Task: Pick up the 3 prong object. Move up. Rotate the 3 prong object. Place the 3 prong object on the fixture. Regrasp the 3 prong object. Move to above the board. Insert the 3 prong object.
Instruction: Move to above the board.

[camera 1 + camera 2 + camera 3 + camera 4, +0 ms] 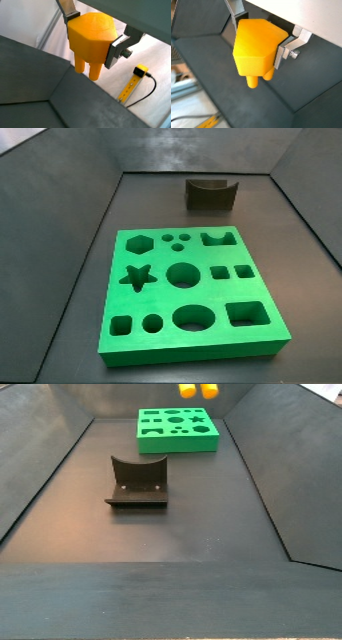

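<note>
I can read no brand, label or writing in any view; the yellow strip (132, 82) lying outside the tray may carry marks, but it is too small to tell. In both wrist views my gripper (93, 35) is clamped on the 3 prong object (92, 42), the silver fingers (119, 49) pressing its two opposite flanks. The orange-yellow block sits squarely between the plates, its tapered end up inside the grip and its short prongs hanging clear beyond the fingertips, above the tray's rim. In a side view I see only the prong tips (198, 391) at the top edge, high beyond the board (178, 430), so the piece is well off the floor. The board lies flat on the dark tray floor (79, 248). The fixture (211, 193) stands apart from the board, near the tray's wall, with nothing on it.
</note>
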Motion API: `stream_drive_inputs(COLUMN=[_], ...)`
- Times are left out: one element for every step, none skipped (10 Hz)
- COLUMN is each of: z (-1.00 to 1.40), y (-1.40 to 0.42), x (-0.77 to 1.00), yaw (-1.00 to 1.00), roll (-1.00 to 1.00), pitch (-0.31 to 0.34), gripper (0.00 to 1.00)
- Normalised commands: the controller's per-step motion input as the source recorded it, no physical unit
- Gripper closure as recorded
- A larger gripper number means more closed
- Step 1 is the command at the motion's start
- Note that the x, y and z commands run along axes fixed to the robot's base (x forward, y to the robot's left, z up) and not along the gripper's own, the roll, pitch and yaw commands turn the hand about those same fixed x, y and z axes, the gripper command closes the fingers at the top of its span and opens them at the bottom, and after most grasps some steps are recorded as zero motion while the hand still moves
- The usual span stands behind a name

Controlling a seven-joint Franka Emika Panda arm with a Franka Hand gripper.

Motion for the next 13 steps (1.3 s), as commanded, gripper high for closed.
stream_drive_inputs(z=[0.24,0.24,0.24,0.25,0.25,0.26,0.26,0.26,0.27,0.23,0.16,0.08,0.05], y=[-1.00,-1.00,-1.00,-1.00,-1.00,-1.00,-1.00,-1.00,-1.00,-0.77,-0.50,-0.23,-0.12], x=[-0.07,-0.07,-0.08,-0.08,-0.09,-0.09,-0.09,-0.10,-0.10,-0.10,-0.07,-0.05,-0.05], yaw=[-0.09,-0.11,-0.11,-0.12,-0.13,-0.14,-0.15,-0.15,-0.15,-0.15,-0.12,-0.07,-0.04], roll=[-1.00,-1.00,-1.00,-1.00,-1.00,-1.00,-1.00,-1.00,-1.00,-1.00,-0.87,-0.58,-0.41], pitch=[-0.140,-0.133,-0.132,-0.123,-0.112,-0.104,-0.097,-0.077,-0.073,-0.062,-0.044,-0.032,-0.035], gripper=[1.00,1.00,1.00,1.00,1.00,1.00,1.00,1.00,1.00,1.00,1.00,1.00,1.00])
